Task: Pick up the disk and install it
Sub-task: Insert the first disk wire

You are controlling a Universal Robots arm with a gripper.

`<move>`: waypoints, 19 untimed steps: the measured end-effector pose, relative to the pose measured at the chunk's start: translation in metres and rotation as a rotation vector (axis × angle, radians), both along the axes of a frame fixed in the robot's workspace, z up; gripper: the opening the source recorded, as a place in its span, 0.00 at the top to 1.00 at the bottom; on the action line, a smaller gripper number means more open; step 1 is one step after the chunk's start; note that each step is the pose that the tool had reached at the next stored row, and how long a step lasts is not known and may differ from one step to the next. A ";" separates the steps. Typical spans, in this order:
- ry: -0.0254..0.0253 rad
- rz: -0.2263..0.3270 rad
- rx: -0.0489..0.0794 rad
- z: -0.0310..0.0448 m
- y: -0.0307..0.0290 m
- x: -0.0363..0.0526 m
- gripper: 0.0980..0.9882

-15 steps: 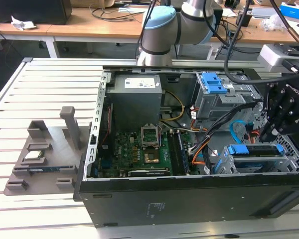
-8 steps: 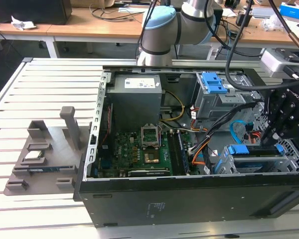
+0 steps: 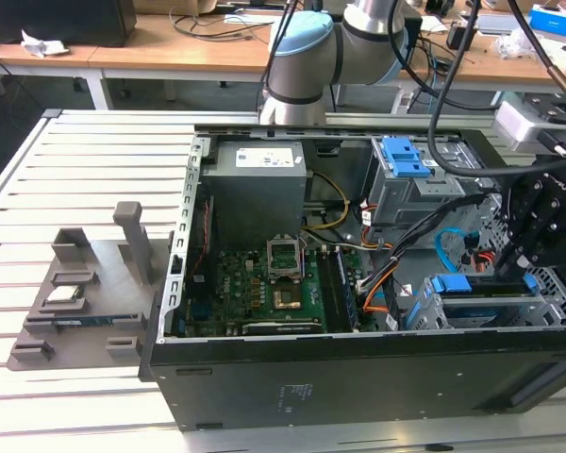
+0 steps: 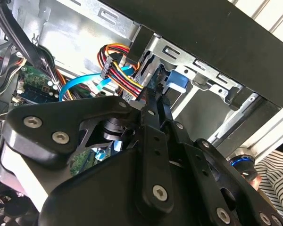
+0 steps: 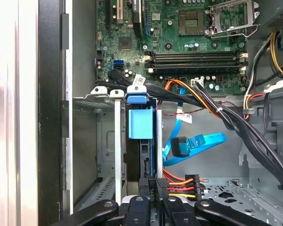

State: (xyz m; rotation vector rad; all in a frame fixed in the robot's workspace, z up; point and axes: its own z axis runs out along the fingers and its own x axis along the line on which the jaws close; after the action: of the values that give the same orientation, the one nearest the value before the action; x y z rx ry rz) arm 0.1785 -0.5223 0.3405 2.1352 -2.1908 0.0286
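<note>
The fingers (image 5: 152, 188), pinched on the disk (image 5: 142, 125) in the drive cage (image 5: 106, 136), risk snagging nearby cables (image 5: 188, 181), jamming it.

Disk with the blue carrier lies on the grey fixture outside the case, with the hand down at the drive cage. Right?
No. The disk stands on edge in the drive cage inside the case, right at the hand; the first wrist view shows it.
</note>
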 end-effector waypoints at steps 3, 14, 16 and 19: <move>0.0001 0.000 0.000 -0.0013 -0.0005 0.0005 0.92; 0.0000 0.000 0.000 -0.0075 -0.0022 0.0007 0.92; 0.0002 0.000 0.001 -0.0083 -0.0022 0.0006 0.90; 0.0001 0.000 0.000 -0.0048 -0.0022 0.0006 0.83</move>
State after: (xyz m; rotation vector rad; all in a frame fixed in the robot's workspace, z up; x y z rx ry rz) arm 0.1791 -0.5244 0.3357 2.1349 -2.1907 0.0290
